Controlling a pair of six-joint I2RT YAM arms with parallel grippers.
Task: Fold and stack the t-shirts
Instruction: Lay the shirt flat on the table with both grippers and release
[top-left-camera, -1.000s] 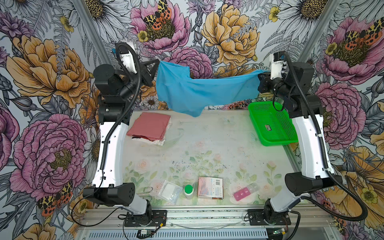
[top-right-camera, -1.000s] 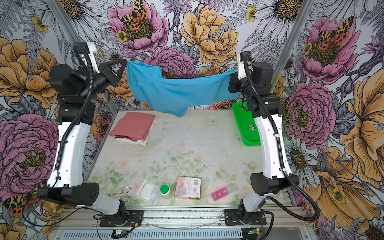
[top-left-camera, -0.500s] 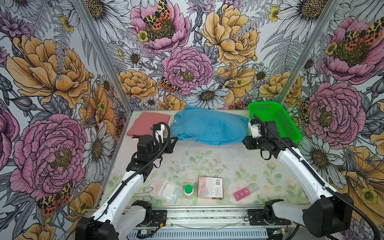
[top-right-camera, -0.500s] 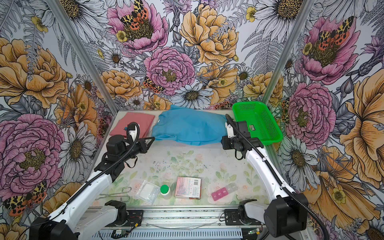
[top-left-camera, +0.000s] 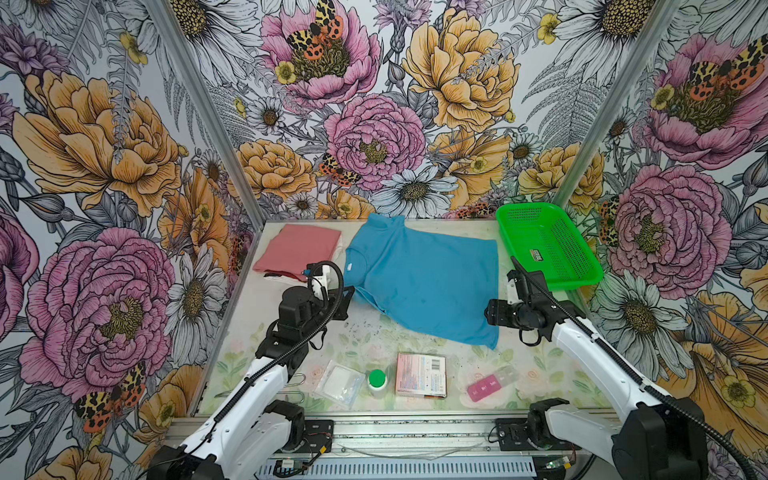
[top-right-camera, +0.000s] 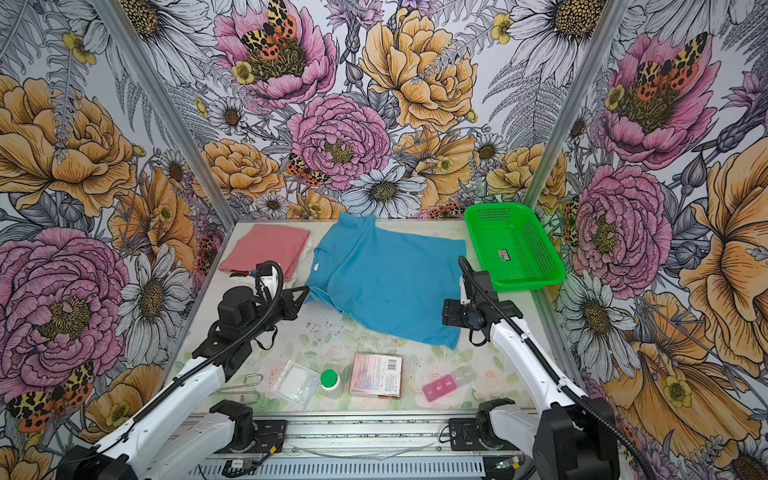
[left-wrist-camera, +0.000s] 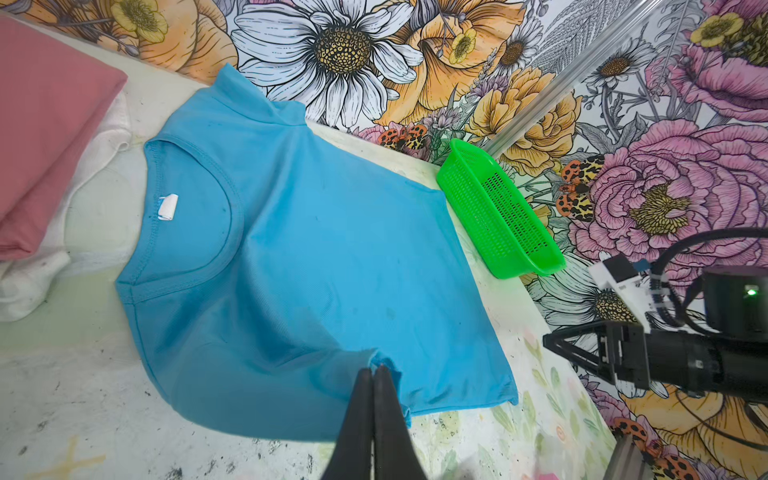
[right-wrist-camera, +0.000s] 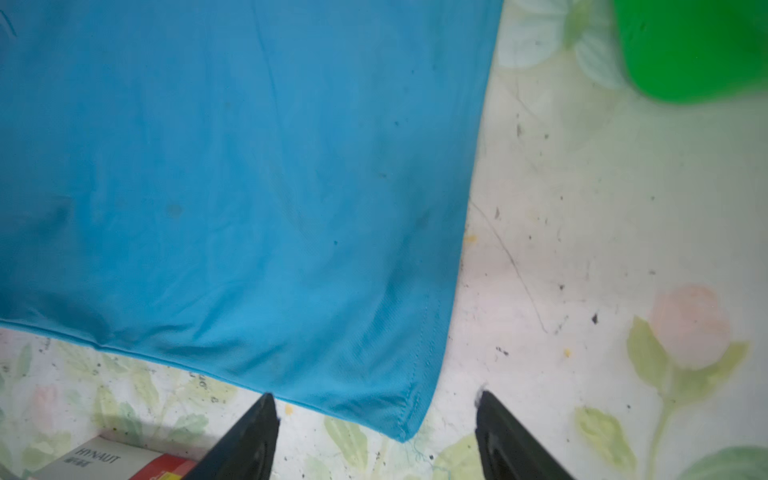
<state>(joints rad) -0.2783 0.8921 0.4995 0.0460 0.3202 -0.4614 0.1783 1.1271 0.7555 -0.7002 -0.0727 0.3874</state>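
Down from the air since a second ago: blue t-shirt (top-left-camera: 424, 282) no longer hangs stretched between raised arms, now spread on the table (top-left-camera: 374, 332). Both arms have come low. Half a second ago it lay bunched by the back wall; now it is drawn flatter and nearer the front.

Far left: pink t-shirt (top-left-camera: 299, 249), folded, on top of white fabric (left-wrist-camera: 95, 166), whose edge shows beneath it. Stack sits at the back left corner, just beside the blue collar.

Left gripper (left-wrist-camera: 374, 372): jaws pressed together, clamped on the near sleeve's edge; cloth rises slightly to the tips.

Blue t-shirt fills mid-table. Long axis runs left to right, skewed a little, with the hem end reaching nearer the front. Collar points left toward the pink stack, white neck label (top-left-camera: 350, 266) showing inside it. Hem points right toward the basket. Far sleeve (top-left-camera: 382, 222) lies against the back wall.

Front row, apart from the shirt: clear pouch (top-left-camera: 338, 380), green-capped bottle (top-left-camera: 377, 379), box (top-left-camera: 420, 375), pink pill case (top-left-camera: 484, 386).

Right gripper (right-wrist-camera: 376, 399): jaws wide apart, gripping nothing. Near hem corner lies flat on the table just ahead of the gap between them.

Far right: green basket (top-left-camera: 552, 241), at the back right corner, close to the hem but not touching it.
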